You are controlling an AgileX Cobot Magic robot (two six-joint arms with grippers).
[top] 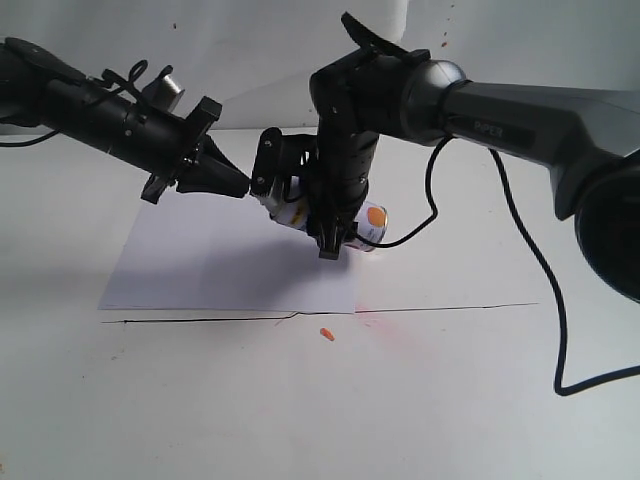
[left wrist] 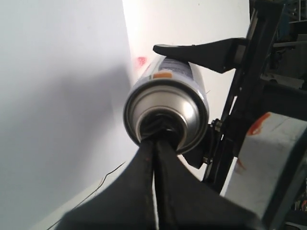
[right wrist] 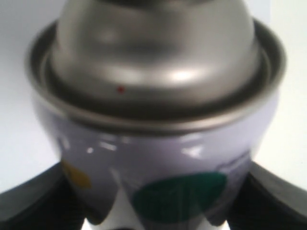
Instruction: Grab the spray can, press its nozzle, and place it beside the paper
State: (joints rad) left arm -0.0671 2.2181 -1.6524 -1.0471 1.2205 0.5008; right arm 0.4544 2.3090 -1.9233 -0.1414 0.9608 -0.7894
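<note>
The spray can (top: 372, 222) hangs tilted on its side above the right part of the white paper (top: 200, 265), with my right gripper (top: 335, 225) shut on its body. In the right wrist view the silver dome and green dot of the can (right wrist: 163, 158) fill the frame, and the black fingers (right wrist: 33, 201) of that gripper (right wrist: 158, 211) clamp both sides. My left gripper (top: 240, 187) is shut, and its joined tips (left wrist: 154, 143) touch the black nozzle (left wrist: 160, 128) in the middle of the can's rim (left wrist: 168, 96).
A thin dark line (top: 450, 307) runs across the table below the paper. A small orange scrap (top: 327, 333) and a faint pink stain (top: 380, 318) lie near it. The right arm's black cable (top: 530, 270) hangs over the table on the right.
</note>
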